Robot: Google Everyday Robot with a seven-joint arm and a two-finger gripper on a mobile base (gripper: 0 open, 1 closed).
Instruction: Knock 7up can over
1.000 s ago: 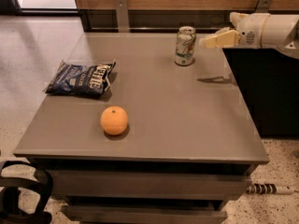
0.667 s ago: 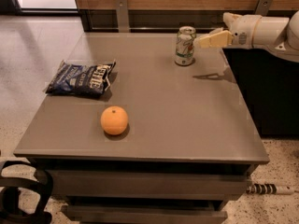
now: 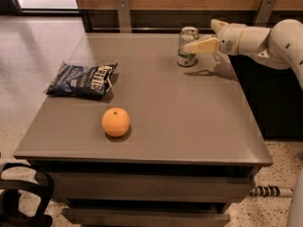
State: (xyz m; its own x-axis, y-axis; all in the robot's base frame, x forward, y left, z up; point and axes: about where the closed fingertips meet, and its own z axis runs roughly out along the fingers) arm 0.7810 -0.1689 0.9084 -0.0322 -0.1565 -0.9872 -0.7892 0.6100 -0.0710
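Note:
The 7up can (image 3: 186, 46) stands upright near the far right of the grey table (image 3: 156, 108); it is whitish-silver with green markings and a silver top. My gripper (image 3: 193, 45) comes in from the right on a white arm. Its cream fingertip reaches the can's right side at about mid-height and looks to be in front of it, not touching.
A dark blue chip bag (image 3: 84, 79) lies at the table's left. An orange fruit (image 3: 115, 122) sits near the front middle. A wooden wall with metal brackets runs behind the table. The table's right edge is below my arm.
My gripper has moved left, closing the gap to the can's right side. The can still stands upright in the same spot.

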